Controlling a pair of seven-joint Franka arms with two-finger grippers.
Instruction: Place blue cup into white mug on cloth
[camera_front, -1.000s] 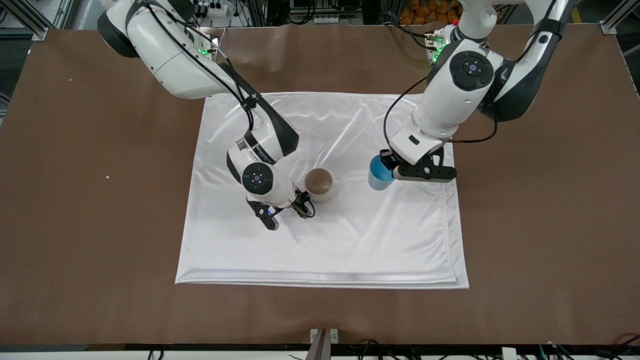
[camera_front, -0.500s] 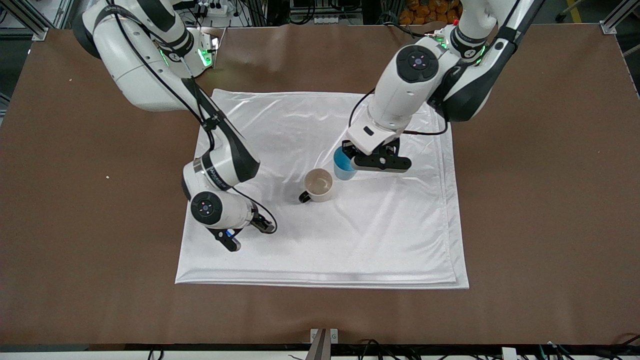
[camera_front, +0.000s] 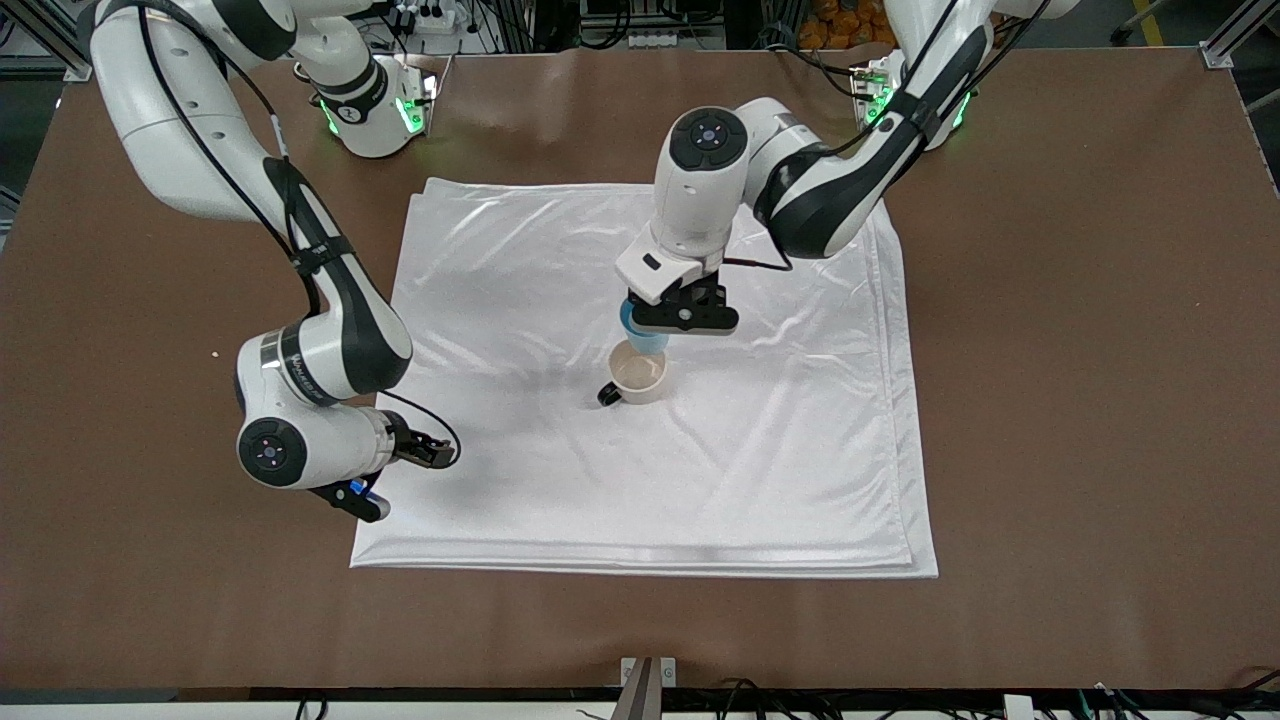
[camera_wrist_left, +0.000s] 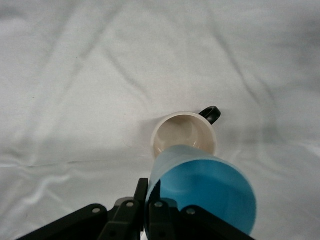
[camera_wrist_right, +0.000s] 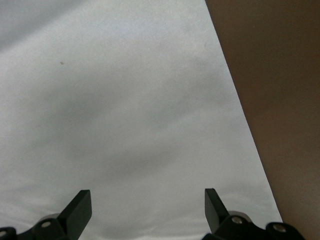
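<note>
My left gripper (camera_front: 648, 322) is shut on the rim of the light blue cup (camera_front: 640, 337) and holds it tilted in the air just above the white mug (camera_front: 638, 375). The mug stands upright near the middle of the shiny white cloth (camera_front: 780, 470), its black handle toward the right arm's end. In the left wrist view the blue cup (camera_wrist_left: 205, 192) overlaps the mug's (camera_wrist_left: 181, 134) rim, with my left gripper (camera_wrist_left: 149, 194) pinching the cup's wall. My right gripper (camera_front: 443, 454) is open and empty over the cloth's edge at the right arm's end; it also shows in the right wrist view (camera_wrist_right: 147, 201).
The brown table (camera_front: 1080, 400) surrounds the cloth. The right wrist view shows bare cloth (camera_wrist_right: 125, 100) and a strip of brown table (camera_wrist_right: 280, 75). A small speck (camera_front: 214, 353) lies on the table toward the right arm's end.
My left gripper has carried the blue cup across the cloth to just above the mug. My right gripper has drawn away from the mug to the cloth's edge.
</note>
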